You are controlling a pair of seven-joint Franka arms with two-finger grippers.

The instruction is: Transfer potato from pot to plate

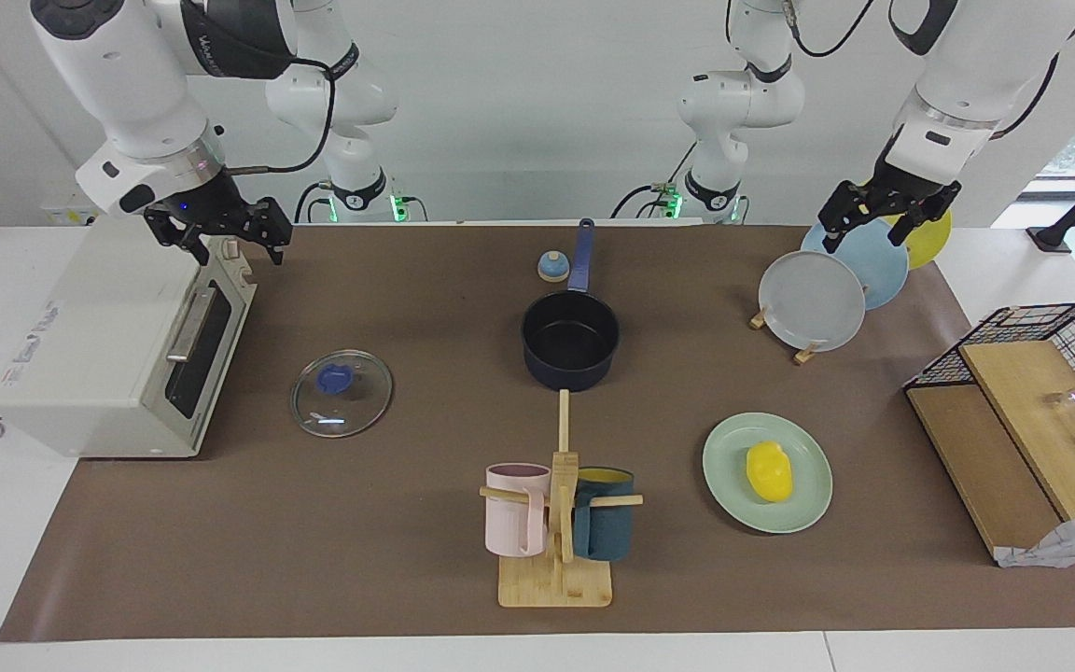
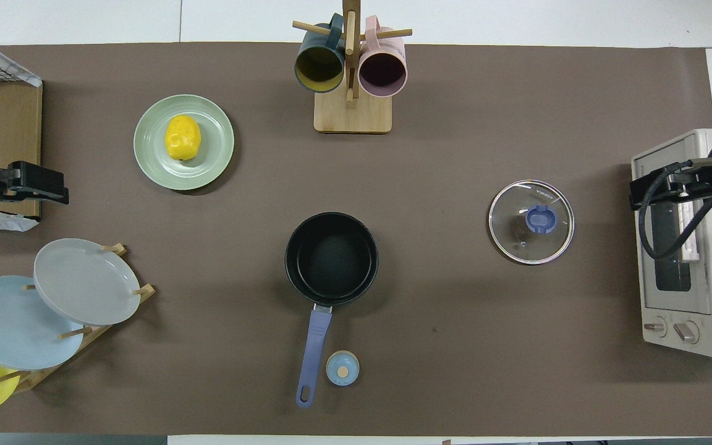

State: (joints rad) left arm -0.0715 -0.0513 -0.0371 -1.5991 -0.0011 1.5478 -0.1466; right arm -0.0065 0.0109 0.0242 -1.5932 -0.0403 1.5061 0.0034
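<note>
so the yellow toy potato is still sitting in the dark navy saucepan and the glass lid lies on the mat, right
Not quite. The yellow toy potato lies on the pale mint-green round plate; the dark navy saucepan is empty, as the overhead view shows. The glass lid does lie on the mat.

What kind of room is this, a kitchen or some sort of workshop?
Most likely a robotics lab staged as a kitchen: a dark navy saucepan, a white toaster oven and a wooden mug rack are spread on a brown mat beneath two white robot arms.
</note>
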